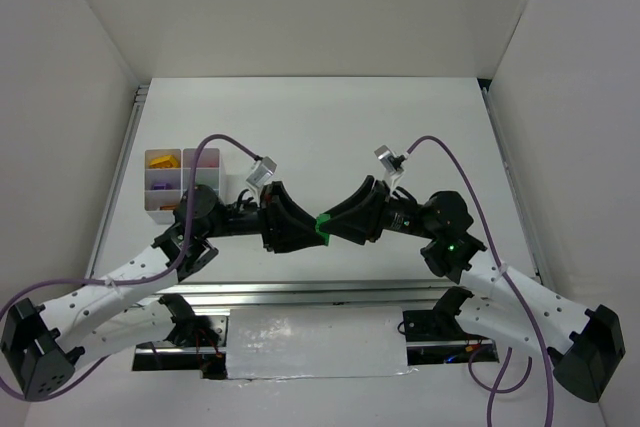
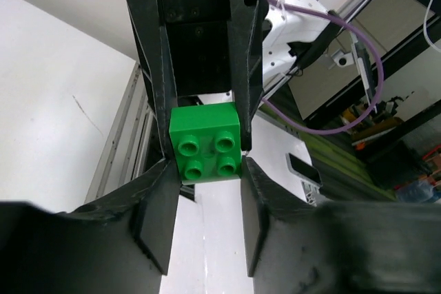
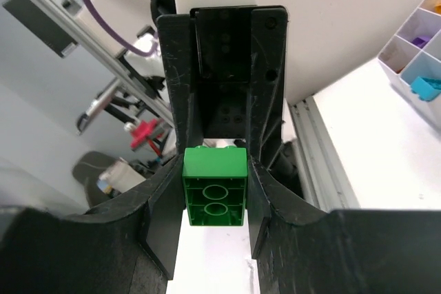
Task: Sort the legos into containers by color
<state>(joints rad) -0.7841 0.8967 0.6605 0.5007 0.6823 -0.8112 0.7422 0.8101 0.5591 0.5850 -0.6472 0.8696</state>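
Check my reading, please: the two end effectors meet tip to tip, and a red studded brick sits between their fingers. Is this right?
Not quite: the brick is green, not red, as the left wrist view shows plainly. The rest holds: the left end effector and the right end effector meet tip to tip, and the studded brick sits between their fingers.

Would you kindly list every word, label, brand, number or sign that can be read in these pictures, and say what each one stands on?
None: no text can be read in any view.
Green brick: plain studs, no mark that can be made out.
White tray: no label to be seen.
Background clutter in the wrist views: too blurred to read.
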